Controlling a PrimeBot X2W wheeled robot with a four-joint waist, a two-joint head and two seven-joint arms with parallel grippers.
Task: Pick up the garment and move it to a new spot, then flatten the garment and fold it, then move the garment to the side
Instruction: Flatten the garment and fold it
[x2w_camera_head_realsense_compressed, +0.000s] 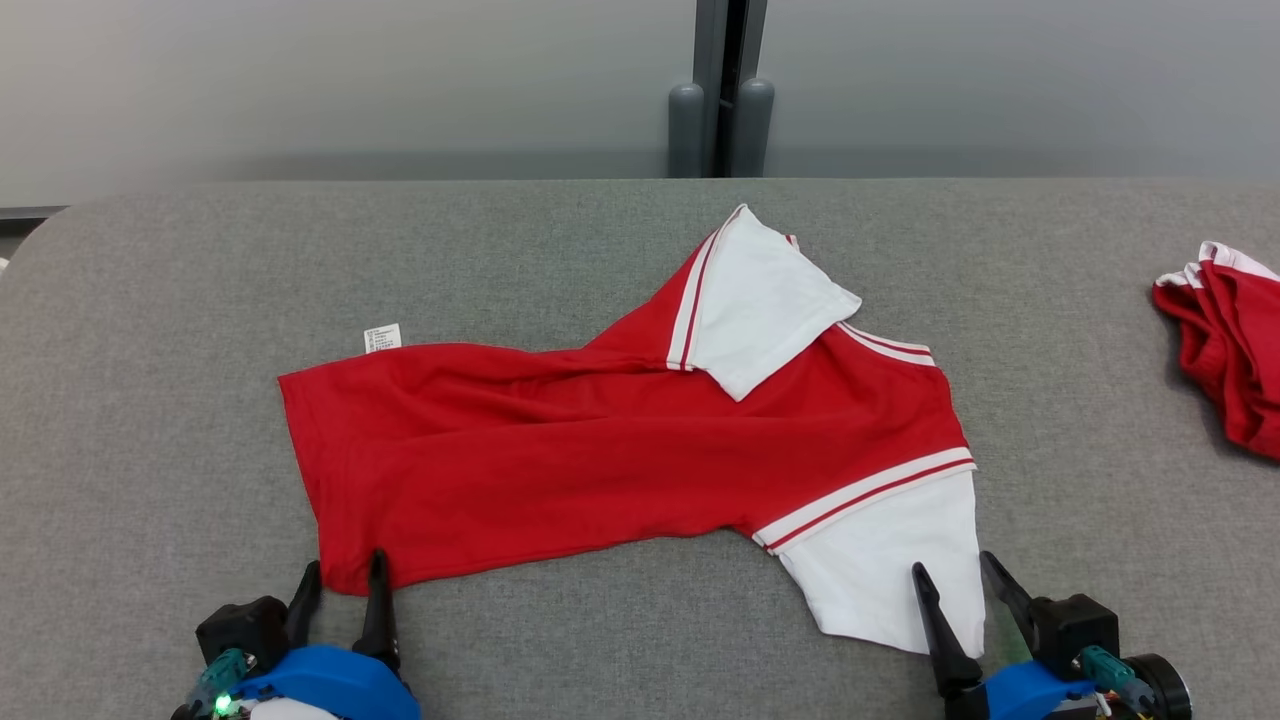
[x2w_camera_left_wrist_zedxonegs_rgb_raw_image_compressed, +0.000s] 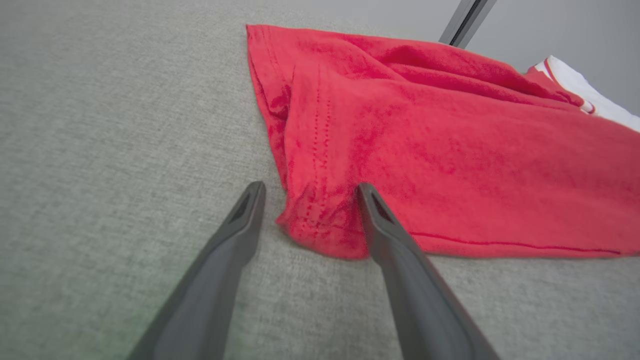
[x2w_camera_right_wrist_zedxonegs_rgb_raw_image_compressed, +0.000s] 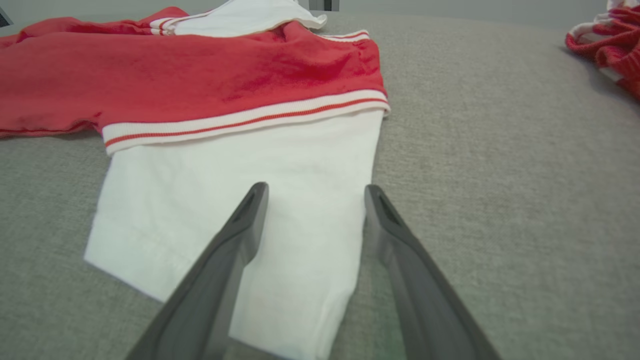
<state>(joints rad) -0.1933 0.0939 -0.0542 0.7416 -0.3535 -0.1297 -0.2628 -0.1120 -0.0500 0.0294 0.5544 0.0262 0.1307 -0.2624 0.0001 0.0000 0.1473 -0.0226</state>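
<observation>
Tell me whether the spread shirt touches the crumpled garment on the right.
Apart: the head view shows bare grey tabletop between the shirt and the crumpled garment.

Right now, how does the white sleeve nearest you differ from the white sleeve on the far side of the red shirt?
The near sleeve lies spread flat on the grey table; the far sleeve is folded back over the shirt's red body. The open right gripper is poised at the near sleeve's edge; the far sleeve lies well beyond it. Both are white, joined to the red by striped trim.
</observation>
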